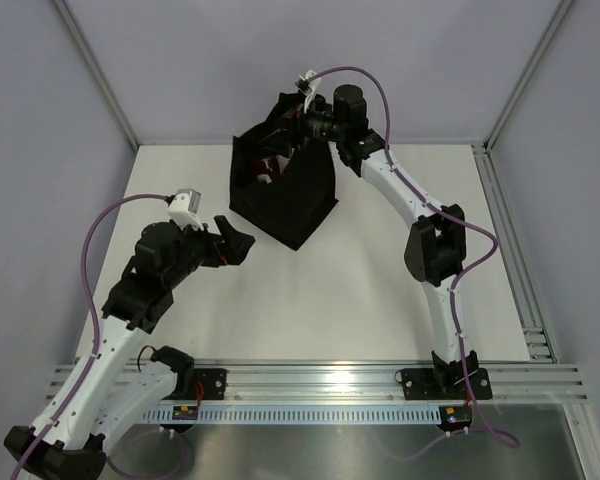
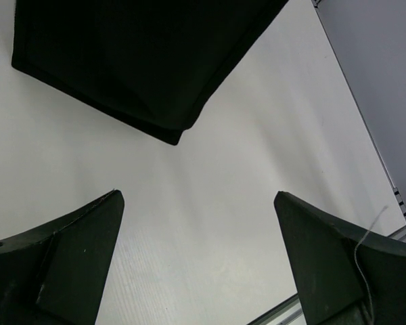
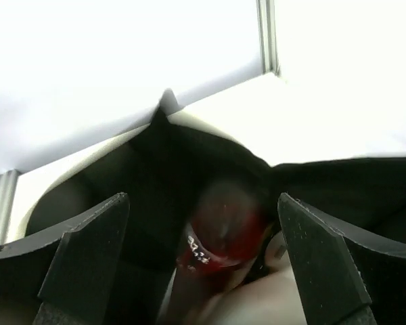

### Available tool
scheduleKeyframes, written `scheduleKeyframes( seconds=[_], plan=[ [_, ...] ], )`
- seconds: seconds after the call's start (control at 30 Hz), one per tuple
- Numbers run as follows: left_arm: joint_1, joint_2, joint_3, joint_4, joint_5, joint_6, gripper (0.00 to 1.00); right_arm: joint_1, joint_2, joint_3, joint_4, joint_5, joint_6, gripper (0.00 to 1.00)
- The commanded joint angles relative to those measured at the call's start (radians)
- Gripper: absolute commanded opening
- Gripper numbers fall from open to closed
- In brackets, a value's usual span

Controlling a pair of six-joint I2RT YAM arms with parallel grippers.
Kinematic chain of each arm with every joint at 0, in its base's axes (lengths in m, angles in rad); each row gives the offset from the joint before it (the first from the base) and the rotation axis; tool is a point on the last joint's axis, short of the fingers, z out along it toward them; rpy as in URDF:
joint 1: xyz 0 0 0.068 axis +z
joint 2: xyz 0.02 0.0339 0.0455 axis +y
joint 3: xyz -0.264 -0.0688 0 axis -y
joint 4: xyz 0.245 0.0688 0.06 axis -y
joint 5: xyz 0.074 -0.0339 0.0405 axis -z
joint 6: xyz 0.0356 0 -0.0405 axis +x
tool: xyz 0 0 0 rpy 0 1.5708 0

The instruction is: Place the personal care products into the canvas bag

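Right tool over canvas bag; red bottle inside; left tool nearby, spread.

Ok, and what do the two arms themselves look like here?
Both the left arm and the right arm have white links joined by bulky black joint housings. A purple cable loops along each, ending at a small white camera by the wrist. The jaws are matte black, wedge-shaped plates.
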Motion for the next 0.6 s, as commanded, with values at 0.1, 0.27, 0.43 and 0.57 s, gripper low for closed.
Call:
scheduleKeyframes(
  seconds=[0.1, 0.27, 0.43, 0.57],
  plan=[
    [0.000, -0.076, 0.008, 0.031, -0.017, 0.022, 0.99, 0.016, -0.063, 0.211, -0.245, 0.016, -0.203, 0.99],
    [0.000, -0.126, 0.004, -0.005, -0.042, 0.042, 0.99, 0.004, -0.178, 0.253, -0.412, 0.160, -0.263, 0.99],
    [0.001, -0.125, 0.017, -0.040, -0.074, 0.048, 0.99, -0.056, -0.366, 0.057, -0.591, 0.347, -0.209, 1.00],
    [0.000, -0.114, -0.002, -0.035, -0.089, 0.025, 0.99, -0.154, -0.648, -0.283, -0.602, 0.444, -0.155, 0.99]
  ],
)
